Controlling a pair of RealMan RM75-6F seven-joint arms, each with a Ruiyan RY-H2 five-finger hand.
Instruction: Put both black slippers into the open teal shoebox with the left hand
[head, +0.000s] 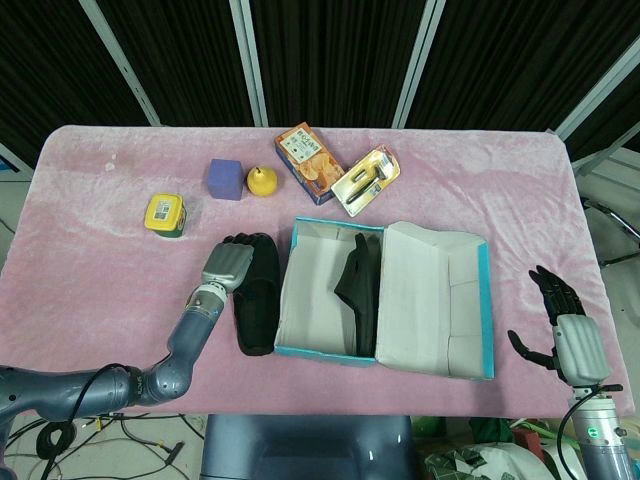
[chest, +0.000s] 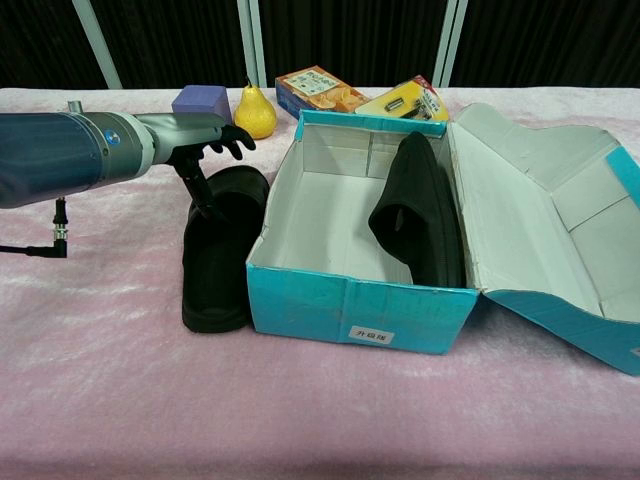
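One black slipper (head: 256, 305) (chest: 219, 260) lies flat on the pink cloth, right against the left wall of the open teal shoebox (head: 325, 351) (chest: 350, 300). The other black slipper (head: 360, 290) (chest: 420, 210) stands on its side inside the box, leaning near the hinge side. My left hand (head: 229, 266) (chest: 207, 150) hovers over the far end of the outer slipper. Its fingers curve above the slipper and its thumb points down at the slipper's left edge, with no grip showing. My right hand (head: 569, 337) is open, raised at the table's right front corner.
Along the back stand a yellow-lidded can (head: 165, 214), a purple cube (head: 225, 179) (chest: 198, 101), a pear (head: 262, 180) (chest: 255, 112), an orange carton (head: 309, 162) (chest: 318, 90) and a packaged item (head: 366, 179) (chest: 405, 101). The box lid (head: 445, 300) (chest: 545, 210) lies open to the right.
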